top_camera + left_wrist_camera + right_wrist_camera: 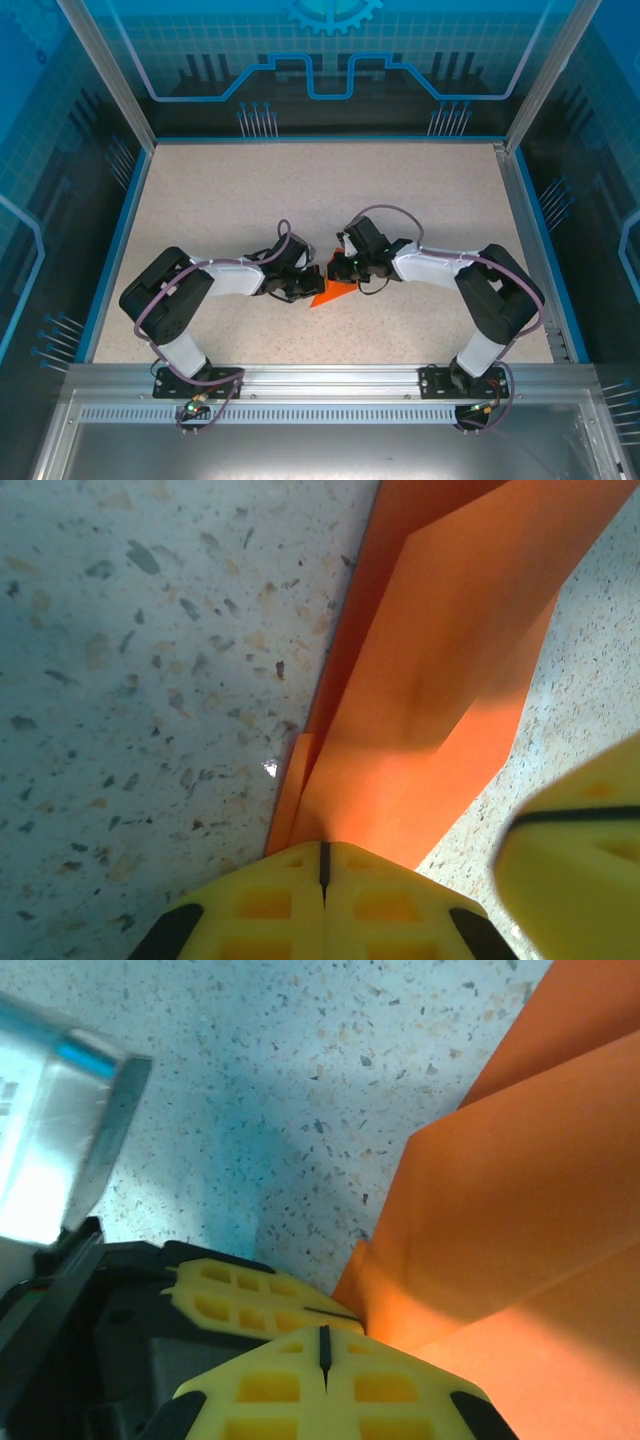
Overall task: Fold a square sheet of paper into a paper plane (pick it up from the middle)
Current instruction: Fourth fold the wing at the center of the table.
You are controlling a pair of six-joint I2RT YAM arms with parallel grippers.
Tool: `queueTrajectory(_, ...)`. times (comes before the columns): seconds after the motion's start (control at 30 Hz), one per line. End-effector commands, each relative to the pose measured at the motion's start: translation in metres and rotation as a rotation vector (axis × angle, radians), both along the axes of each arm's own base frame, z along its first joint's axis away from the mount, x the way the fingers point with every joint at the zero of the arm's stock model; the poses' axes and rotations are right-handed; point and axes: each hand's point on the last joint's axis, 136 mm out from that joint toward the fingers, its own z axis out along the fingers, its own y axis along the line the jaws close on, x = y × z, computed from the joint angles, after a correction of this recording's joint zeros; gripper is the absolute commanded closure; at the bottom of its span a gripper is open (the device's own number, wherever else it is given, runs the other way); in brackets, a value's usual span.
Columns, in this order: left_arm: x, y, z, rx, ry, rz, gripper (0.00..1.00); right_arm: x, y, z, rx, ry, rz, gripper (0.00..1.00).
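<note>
The orange square sheet of paper is folded into layered flaps and lies mid-table between both arms. My left gripper is shut on it; in the left wrist view the paper rises straight out of the closed yellow jaws. My right gripper meets it from the right. In the right wrist view its jaws are shut at the paper's near edge, beside the left gripper's fingers. A blurred right finger shows in the left wrist view.
The speckled beige tabletop has a blue rim and transparent blue walls on three sides. A metal rail runs along the near edge by the arm bases. A shiny silvery block on the left arm sits close to the right gripper.
</note>
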Motion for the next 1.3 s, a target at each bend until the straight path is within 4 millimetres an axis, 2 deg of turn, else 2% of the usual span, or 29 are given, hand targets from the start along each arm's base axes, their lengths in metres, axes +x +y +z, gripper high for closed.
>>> queueTrajectory(0.0,-0.03,0.039,-0.041,0.194,0.123,0.024,1.0,-0.001,0.006,-0.007,0.012,0.009,0.003,1.0)
queueTrajectory(0.1,-0.031,0.039,-0.042,0.195,0.127,0.026,1.0,-0.009,0.0,-0.022,-0.011,0.037,0.002,1.0)
queueTrajectory(0.47,-0.032,0.04,-0.043,0.199,0.132,0.027,1.0,-0.015,-0.004,-0.043,-0.022,0.089,-0.008,1.0)
queueTrajectory(0.6,-0.034,0.042,-0.044,0.208,0.137,0.024,1.0,-0.011,-0.016,-0.045,-0.063,0.083,-0.049,1.0)
queueTrajectory(0.9,-0.039,0.045,-0.049,0.217,0.152,0.022,1.0,0.016,-0.042,-0.043,-0.066,0.049,-0.113,1.0)
queueTrajectory(1.0,-0.04,0.044,-0.049,0.216,0.152,0.017,1.0,0.018,-0.037,-0.032,-0.046,0.018,-0.095,1.0)
queueTrajectory(1.17,-0.038,0.042,-0.048,0.212,0.15,0.015,1.0,0.005,-0.012,-0.006,-0.004,-0.046,-0.003,1.0)
queueTrajectory(1.27,-0.038,0.041,-0.047,0.211,0.146,0.015,1.0,0.001,-0.004,-0.006,0.015,-0.032,0.013,1.0)
